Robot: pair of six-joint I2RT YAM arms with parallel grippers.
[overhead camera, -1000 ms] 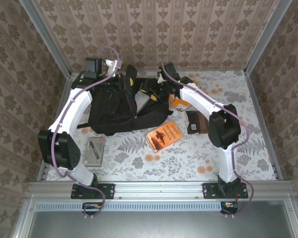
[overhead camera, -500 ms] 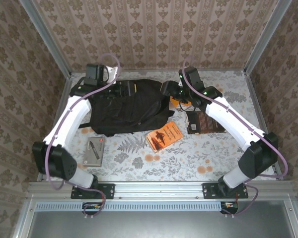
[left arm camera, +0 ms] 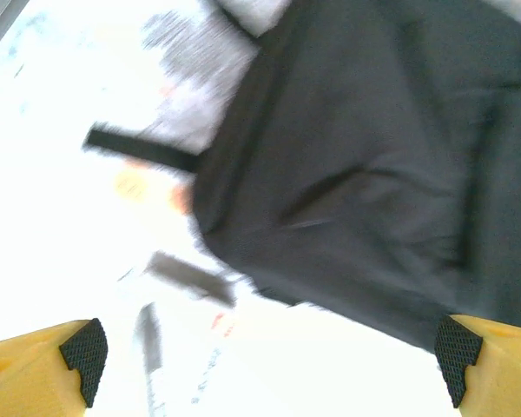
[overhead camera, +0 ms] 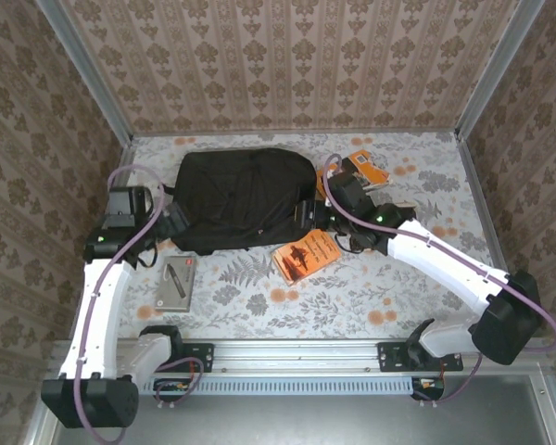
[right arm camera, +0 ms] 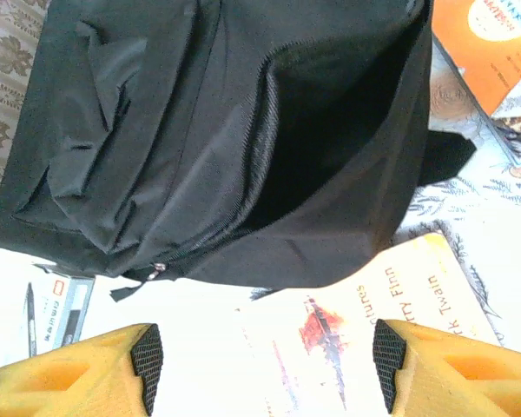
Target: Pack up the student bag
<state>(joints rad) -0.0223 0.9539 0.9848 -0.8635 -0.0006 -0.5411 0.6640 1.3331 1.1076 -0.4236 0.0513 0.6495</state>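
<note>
The table (overhead camera: 352, 301), covered with a floral cloth, carries everything. The student bag (overhead camera: 246, 197) lies flat on the far half, left of the middle and close to the far edge. The right wrist view shows the bag (right arm camera: 156, 130) with its main zip undone and the dark mouth gaping.

An orange paperback (overhead camera: 306, 255) lies near the table's middle, just off the bag's near right corner. In the right wrist view this paperback (right arm camera: 373, 321) sits just beside the bag's open end. A second orange book (overhead camera: 366, 167) lies near the far edge, right of the bag, and shows in the right wrist view (right arm camera: 486, 52) too. A flat grey case (overhead camera: 176, 283) rests toward the near left corner, apart from the bag.

The left gripper (overhead camera: 171, 225) hangs by the bag's near left side. Its wrist view shows this gripper (left arm camera: 269, 352) spread wide, holding nothing. The right gripper (overhead camera: 306, 213) hovers at the bag's right end; seen from its wrist, that gripper (right arm camera: 267, 354) stands parted and empty.
</note>
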